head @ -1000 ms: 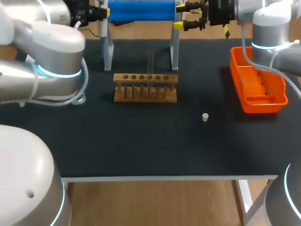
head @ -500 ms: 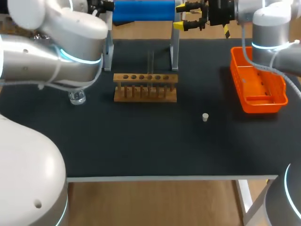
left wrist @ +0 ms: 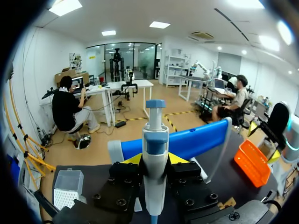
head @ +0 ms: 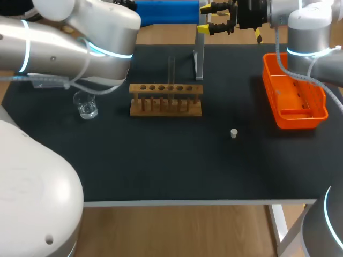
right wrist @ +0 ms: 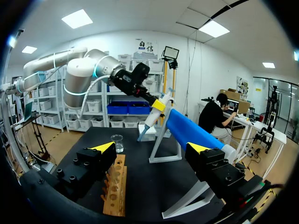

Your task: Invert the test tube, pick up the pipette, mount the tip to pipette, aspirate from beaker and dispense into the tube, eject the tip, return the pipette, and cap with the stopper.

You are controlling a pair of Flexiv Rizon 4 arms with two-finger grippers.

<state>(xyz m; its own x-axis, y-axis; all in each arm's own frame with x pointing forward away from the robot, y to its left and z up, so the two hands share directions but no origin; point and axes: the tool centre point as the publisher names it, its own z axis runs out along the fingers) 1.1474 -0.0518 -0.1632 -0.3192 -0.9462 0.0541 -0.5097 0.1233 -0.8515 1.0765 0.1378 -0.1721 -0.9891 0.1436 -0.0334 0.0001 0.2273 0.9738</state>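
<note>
Listing hazards, L side first. Pipette point(left wrist: 155, 154) is clamped btwn L jaws, held off the table point(head: 161, 160) near blue stand point(head: 161, 10) at the back.

- Risk 1: nose meets tip box point(left wrist: 67, 189) off-centre, so tip seats crooked or box shifts. Cause: any tilt in the grip.
- Risk 2: L arm point(head: 80, 48) elbow hangs over beaker point(head: 86, 104), close to rack point(head: 166, 99) w/ tube point(head: 172, 69) upright. A low swing could knock them.

Pose: L arm enters from left, forearm across back-left, wrist by stand. R jaws wide open, empty, at back. Stopper point(head: 233, 133) lies loose mid-table.
</note>
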